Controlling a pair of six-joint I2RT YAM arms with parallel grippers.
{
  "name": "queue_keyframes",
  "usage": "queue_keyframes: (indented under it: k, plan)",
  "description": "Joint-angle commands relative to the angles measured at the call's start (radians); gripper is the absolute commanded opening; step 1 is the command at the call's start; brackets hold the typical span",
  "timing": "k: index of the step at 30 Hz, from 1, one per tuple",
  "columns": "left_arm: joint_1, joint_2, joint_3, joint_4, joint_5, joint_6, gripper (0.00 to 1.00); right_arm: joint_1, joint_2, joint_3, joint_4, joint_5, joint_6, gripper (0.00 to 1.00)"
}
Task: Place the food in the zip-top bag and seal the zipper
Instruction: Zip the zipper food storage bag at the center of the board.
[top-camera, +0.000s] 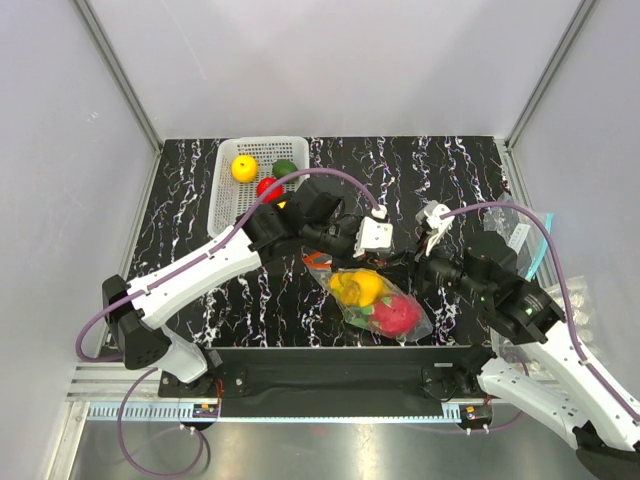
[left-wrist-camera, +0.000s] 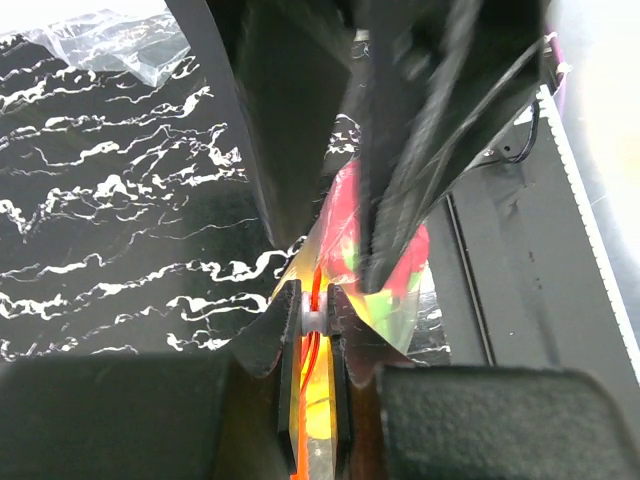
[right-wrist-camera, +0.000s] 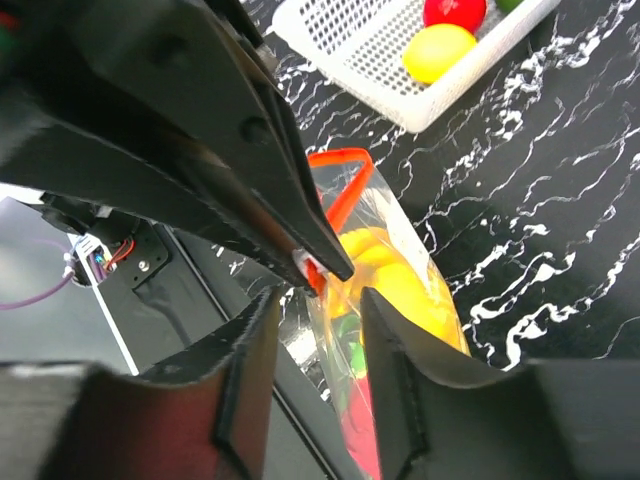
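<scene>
The zip-top bag hangs from my left gripper above the table's near part and holds the yellow bell pepper and the pink-red dragon fruit. My left gripper is shut on the white slider tab of the red-orange zipper. In the top view it is at the middle of the bag's far edge. My right gripper is open, its fingers either side of the bag's edge just below the slider. The zipper loops open beyond. The bell pepper shows through the plastic.
A white mesh basket at the back left holds a yellow fruit, a red one and a green one. A clear bag with a teal edge and a bubbled sheet lie at the right.
</scene>
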Motion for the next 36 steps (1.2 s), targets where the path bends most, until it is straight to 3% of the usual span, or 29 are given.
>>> queue_keyframes:
  k: [1, 8, 10, 13, 18, 24, 33, 36]
  plan:
    - [0.006, -0.037, 0.032, 0.046, 0.000, -0.051, 0.00, 0.005, -0.001, -0.024, 0.081, -0.025, 0.001, 0.42]
    - [0.004, -0.066, 0.058, -0.039, -0.015, -0.011, 0.00, 0.005, -0.018, -0.078, 0.131, -0.039, 0.010, 0.43]
    - [0.004, -0.075, 0.066, -0.069, -0.035, -0.003, 0.00, 0.004, -0.021, -0.087, 0.138, -0.051, 0.014, 0.49]
    - [0.004, -0.126, 0.001, -0.006, -0.066, -0.026, 0.00, 0.005, -0.033, -0.111, 0.176, -0.061, 0.030, 0.52]
    - [0.006, -0.219, -0.079, 0.114, -0.065, -0.104, 0.00, 0.005, -0.006, -0.125, 0.207, -0.109, 0.028, 0.49]
    - [0.006, -0.261, -0.105, 0.138, -0.056, -0.164, 0.00, 0.007, -0.003, -0.180, 0.337, -0.198, 0.043, 0.51]
    - [0.004, -0.214, -0.096, 0.091, -0.056, -0.236, 0.00, 0.016, 0.019, -0.208, 0.405, -0.314, 0.019, 0.60]
    - [0.006, -0.201, -0.087, 0.069, -0.062, -0.248, 0.00, 0.024, 0.057, -0.207, 0.416, -0.345, 0.008, 0.55]
